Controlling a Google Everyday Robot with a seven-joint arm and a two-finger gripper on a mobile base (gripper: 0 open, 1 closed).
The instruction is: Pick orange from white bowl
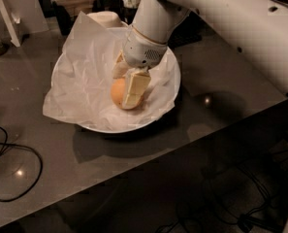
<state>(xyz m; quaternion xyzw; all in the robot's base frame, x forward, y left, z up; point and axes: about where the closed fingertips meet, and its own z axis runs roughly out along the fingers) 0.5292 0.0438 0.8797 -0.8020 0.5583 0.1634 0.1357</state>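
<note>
The orange (116,93) lies in the white bowl (168,97) on its crinkled white paper lining (85,81), near the bowl's middle. My gripper (124,91) reaches down into the bowl from the upper right. One cream finger (135,87) lies across the orange's right side and the other finger (118,68) stands just behind it. The fingers are closing around the orange. The orange still rests on the paper.
The bowl stands on a grey table (221,86). A smaller cream bowl (104,18) sits just behind it. A black cable (8,159) loops at the left front. A white stand (8,18) is at the far left. The table's front edge runs diagonally, with floor cables (240,217) below.
</note>
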